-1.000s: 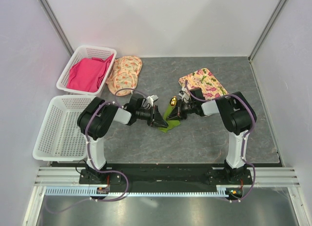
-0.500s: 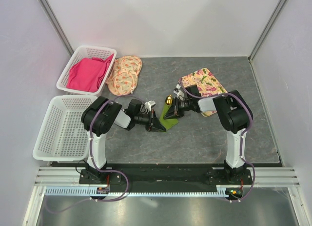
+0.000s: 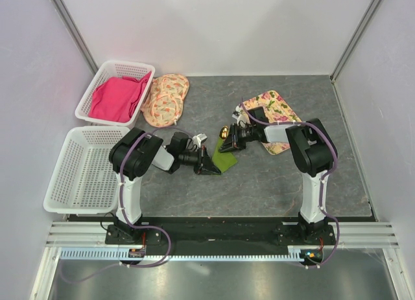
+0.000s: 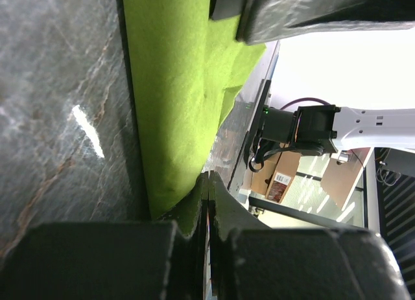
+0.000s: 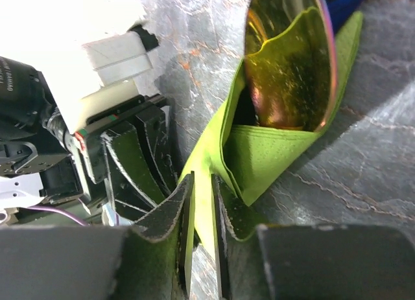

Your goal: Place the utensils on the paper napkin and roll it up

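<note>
— What do we see of the room?

— We see a grey marbled bench (image 3: 279, 177) closed in by plain pale walls (image 3: 227, 28). At upper left an upper basket (image 3: 85, 104) holds a pink cloth (image 3: 117, 98). A lower basket (image 3: 78, 177) sits beneath it, and two floral mats (image 3: 165, 99) lie further back.

— And the paper napkin?

— We find the paper napkin (image 3: 225, 161) rumpled mid-frame between the arms, wrapped partly round the gold-ended utensil (image 5: 292, 67). The dark-blue utensil (image 5: 342, 2) peeps out at the upper right of the right wrist view.

— The jaws?

— On the left gripper (image 4: 206, 186) we see them closed, pinching the napkin's edge. On the right gripper (image 5: 201, 180) they stand slightly parted, with a napkin fold in the gap.
</note>
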